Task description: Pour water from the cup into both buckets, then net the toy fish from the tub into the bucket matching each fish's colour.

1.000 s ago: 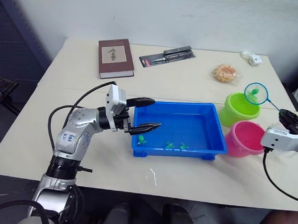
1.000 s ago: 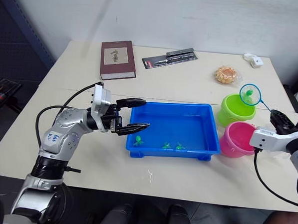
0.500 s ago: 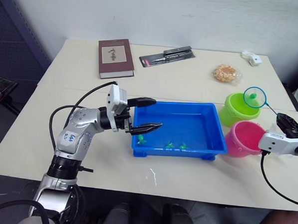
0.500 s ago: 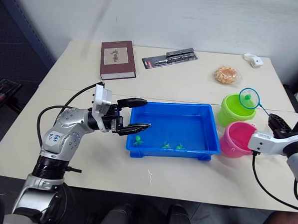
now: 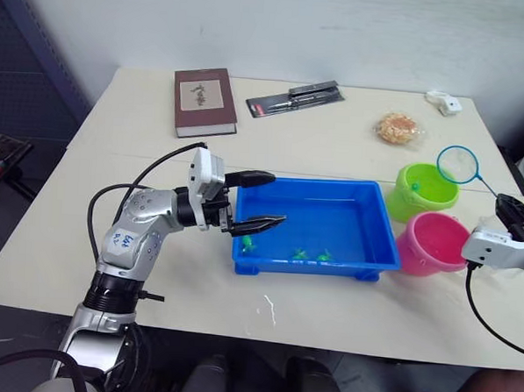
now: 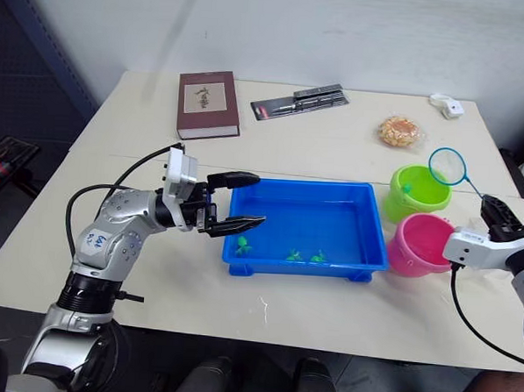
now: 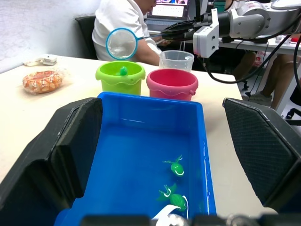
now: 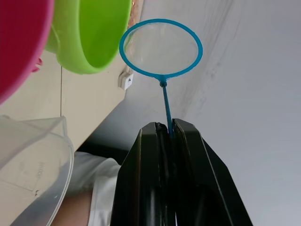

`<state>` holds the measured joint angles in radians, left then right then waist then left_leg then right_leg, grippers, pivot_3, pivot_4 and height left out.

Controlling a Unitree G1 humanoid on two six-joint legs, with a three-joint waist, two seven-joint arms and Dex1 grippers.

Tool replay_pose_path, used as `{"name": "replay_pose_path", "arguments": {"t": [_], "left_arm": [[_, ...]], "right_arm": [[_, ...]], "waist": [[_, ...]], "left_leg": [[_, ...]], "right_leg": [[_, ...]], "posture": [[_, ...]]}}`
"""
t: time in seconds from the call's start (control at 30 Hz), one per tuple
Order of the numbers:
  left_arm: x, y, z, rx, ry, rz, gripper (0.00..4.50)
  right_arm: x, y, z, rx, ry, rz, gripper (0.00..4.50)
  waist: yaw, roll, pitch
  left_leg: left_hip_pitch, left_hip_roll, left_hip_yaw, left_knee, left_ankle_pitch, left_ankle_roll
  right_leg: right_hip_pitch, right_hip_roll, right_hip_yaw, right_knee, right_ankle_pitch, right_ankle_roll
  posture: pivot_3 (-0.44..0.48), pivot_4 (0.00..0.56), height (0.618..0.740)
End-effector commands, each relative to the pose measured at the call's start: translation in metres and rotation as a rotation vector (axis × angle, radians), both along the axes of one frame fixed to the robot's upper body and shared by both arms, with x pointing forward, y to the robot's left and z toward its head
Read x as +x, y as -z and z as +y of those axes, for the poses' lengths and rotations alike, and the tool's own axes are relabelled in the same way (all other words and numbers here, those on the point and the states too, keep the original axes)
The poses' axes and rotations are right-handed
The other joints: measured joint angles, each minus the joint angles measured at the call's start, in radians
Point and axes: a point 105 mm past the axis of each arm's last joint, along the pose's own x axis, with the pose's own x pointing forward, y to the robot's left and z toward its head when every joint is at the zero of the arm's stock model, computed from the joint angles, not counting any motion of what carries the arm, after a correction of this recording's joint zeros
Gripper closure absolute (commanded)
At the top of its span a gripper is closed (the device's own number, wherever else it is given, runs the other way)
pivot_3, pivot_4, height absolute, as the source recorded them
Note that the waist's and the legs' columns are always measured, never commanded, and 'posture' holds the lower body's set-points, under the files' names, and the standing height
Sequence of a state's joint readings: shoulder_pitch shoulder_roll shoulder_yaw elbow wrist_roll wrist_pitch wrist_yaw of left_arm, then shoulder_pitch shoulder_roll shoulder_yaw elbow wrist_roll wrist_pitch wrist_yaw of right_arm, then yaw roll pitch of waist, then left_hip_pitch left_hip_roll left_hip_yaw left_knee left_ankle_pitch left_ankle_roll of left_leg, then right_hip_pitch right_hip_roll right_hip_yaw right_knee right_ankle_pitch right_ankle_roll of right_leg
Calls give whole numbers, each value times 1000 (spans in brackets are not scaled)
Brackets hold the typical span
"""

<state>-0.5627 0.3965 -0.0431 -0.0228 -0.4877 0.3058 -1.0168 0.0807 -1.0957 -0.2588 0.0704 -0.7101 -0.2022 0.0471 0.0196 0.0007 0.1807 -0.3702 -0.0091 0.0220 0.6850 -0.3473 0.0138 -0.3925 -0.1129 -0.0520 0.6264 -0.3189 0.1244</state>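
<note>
While reaching level over the table | left gripper point(image 5: 260, 201) hovering at blue tub point(image 5: 367, 210) near end, fingers spread apart | right gripper point(image 5: 513, 209) pinching net point(image 5: 459, 163) handle, hoop hanging above lime bucket point(image 5: 421, 188) | green fish point(image 7: 123, 70) lying inside it

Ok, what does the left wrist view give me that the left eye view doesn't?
Left wrist view adds the clear cup behind the pink bucket. Left eye view adds the book and the packaged tool. Both show the blue tub with green fish, the green bucket, and the net held by the right end effector.
</note>
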Motion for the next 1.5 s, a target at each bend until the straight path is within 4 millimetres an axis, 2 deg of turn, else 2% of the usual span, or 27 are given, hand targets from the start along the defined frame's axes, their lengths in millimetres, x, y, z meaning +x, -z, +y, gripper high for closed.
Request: {"name": "replay_pose_path", "arguments": {"t": [0.03,0.17,0.23,0.33,0.47,0.57,0.63,0.67,0.73,0.93,1.07,1.17,1.27,1.37,1.5], "left_arm": [[-3,-10,-1,-12,5,-47,112],[-3,-10,-1,-9,7,-47,112],[-4,-10,1,-8,4,-49,112],[-3,-9,6,-1,-6,-50,112],[-5,-6,17,35,-16,-50,112],[-9,1,35,103,-10,-55,112],[-11,3,46,145,-6,-58,112],[-12,4,51,165,-4,-60,112],[-14,6,59,212,2,-57,112],[-22,3,68,265,15,-56,112],[-25,6,71,296,28,-42,112],[-21,9,68,390,48,-40,112],[-19,9,65,438,77,-1,112],[-20,7,62,461,121,1,112],[-20,6,60,475,143,-1,112]], "right_arm": [[-1,-17,-4,-14,32,-63,4500],[-2,-27,2,3,-2,-93,4500],[-4,-39,3,41,-10,-135,4500],[-6,-58,13,174,-75,-168,4500],[-5,-60,36,409,-208,-53,4500],[-8,-47,70,688,-346,241,4500],[-20,-27,92,803,-377,523,4500],[-26,-22,101,843,-390,615,4500],[-27,-18,110,900,-381,689,4500],[-6,-6,104,608,-312,720,4500],[4,0,102,400,-331,754,4500],[18,3,103,268,-374,788,4500],[26,4,106,184,-422,839,4500],[33,7,118,127,-493,900,4500],[30,14,130,85,-570,1015,4500]], "waist": [[0,0,0],[-1,0,0],[-2,0,0],[-3,0,0],[-11,0,0],[-19,0,0],[-21,0,0],[-20,0,0],[-19,0,0],[-16,0,0],[-21,0,0],[-23,0,1],[-24,0,1],[-25,0,1],[-26,0,1]], "left_leg": [[0,0,0,0,0,0],[0,0,0,0,0,0],[0,0,0,0,0,0],[0,0,0,0,0,0],[0,1,0,0,0,0],[0,1,0,0,0,0],[0,2,-1,0,0,0],[0,2,-1,0,0,0],[0,2,-2,0,0,0],[0,0,-3,2,-1,1],[-1,0,-2,1,-1,1],[-1,0,-1,1,-1,1],[0,0,0,2,-1,1],[0,0,0,1,-1,1],[-1,0,0,1,-1,1]], "right_leg": [[0,0,0,0,0,0],[0,0,0,0,0,0],[0,0,0,0,0,0],[0,0,0,0,0,0],[0,0,0,0,0,0],[0,0,0,0,0,0],[1,1,-1,0,0,0],[1,1,-1,0,0,0],[1,1,-1,0,0,0],[1,-1,-1,0,0,0],[0,-1,-1,0,0,0],[0,-1,-1,0,0,0],[0,-1,0,0,0,0],[-1,0,0,-1,0,0],[-1,0,-1,-1,0,0]], "posture": [[0,150,738],[0,150,738],[0,150,738],[0,150,738],[0,150,738],[0,150,738],[0,150,738],[0,150,738],[0,150,738],[0,150,738],[0,150,738],[0,150,738],[0,150,738],[0,150,738],[0,150,738]]}}
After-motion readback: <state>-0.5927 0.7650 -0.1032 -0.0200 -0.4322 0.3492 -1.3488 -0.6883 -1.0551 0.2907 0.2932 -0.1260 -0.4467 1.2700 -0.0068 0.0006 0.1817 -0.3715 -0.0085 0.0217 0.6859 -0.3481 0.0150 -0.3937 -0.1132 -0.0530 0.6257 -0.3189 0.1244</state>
